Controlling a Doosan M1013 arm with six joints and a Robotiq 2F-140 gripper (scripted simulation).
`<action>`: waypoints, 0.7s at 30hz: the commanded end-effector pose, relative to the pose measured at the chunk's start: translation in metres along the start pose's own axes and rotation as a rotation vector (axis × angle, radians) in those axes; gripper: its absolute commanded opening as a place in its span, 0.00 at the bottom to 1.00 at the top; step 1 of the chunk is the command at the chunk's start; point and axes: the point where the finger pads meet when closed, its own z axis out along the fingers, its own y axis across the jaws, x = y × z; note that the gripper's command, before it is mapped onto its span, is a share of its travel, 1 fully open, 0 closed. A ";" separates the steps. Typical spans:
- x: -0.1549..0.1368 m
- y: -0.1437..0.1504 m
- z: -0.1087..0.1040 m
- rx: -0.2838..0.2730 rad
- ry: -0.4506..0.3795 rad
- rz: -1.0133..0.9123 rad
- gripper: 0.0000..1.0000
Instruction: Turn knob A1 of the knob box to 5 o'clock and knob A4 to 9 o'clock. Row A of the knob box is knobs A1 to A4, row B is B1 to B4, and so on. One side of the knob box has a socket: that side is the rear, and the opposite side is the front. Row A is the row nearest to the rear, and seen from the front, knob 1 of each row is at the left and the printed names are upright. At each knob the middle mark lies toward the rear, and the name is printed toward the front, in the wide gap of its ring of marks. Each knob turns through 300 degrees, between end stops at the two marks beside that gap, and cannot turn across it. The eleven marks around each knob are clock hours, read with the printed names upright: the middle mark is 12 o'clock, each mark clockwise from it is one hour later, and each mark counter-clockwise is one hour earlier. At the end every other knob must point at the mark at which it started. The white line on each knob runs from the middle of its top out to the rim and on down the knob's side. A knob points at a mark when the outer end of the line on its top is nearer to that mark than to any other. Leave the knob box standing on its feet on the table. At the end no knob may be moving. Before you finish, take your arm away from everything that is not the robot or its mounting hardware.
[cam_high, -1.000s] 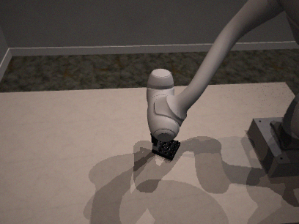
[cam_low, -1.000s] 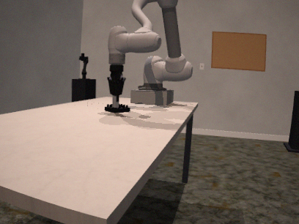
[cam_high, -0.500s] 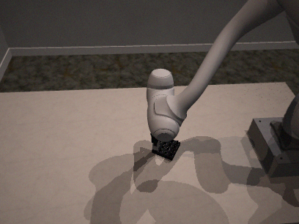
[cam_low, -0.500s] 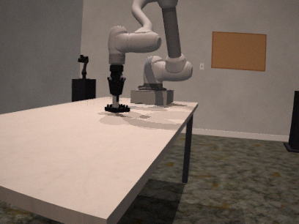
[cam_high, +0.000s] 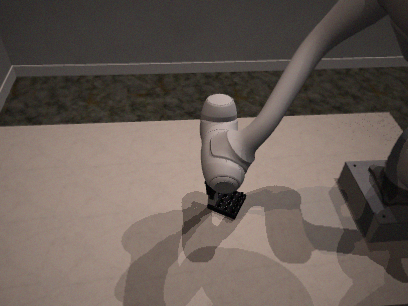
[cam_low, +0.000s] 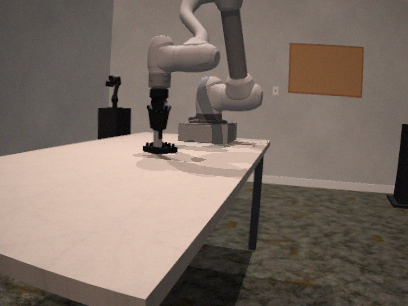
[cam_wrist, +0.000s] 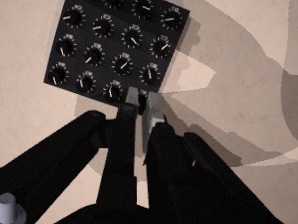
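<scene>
The black knob box (cam_high: 233, 213) (cam_low: 172, 150) (cam_wrist: 82, 37) stands on the table, its row A edge nearest the gripper in the wrist view. My gripper (cam_low: 158, 141) (cam_wrist: 139, 103) points down at the row's right end there, its fingertips close on both sides of knob A1 (cam_wrist: 143, 104). It appears shut on that knob; the fingers cover much of the knob, and its white line cannot be read. Knob A4 (cam_wrist: 58, 75) is at the row's left end, free of the fingers, its line pointing roughly toward the rear edge. The socket is not visible.
Knob A2 (cam_wrist: 114, 91) is right beside the left finger, and knob A3 (cam_wrist: 86, 82) lies beyond it. Rows B and C rise above them in the wrist view; row D is partly cut off. The robot's base (cam_high: 357, 200) (cam_low: 207, 132) stands on the table (cam_high: 75, 200) (cam_low: 125, 200).
</scene>
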 end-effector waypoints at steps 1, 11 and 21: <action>0.000 0.000 0.000 0.000 0.000 0.056 0.05; 0.000 0.000 0.000 0.000 0.000 0.231 0.05; 0.000 0.000 0.000 0.000 0.000 0.232 0.05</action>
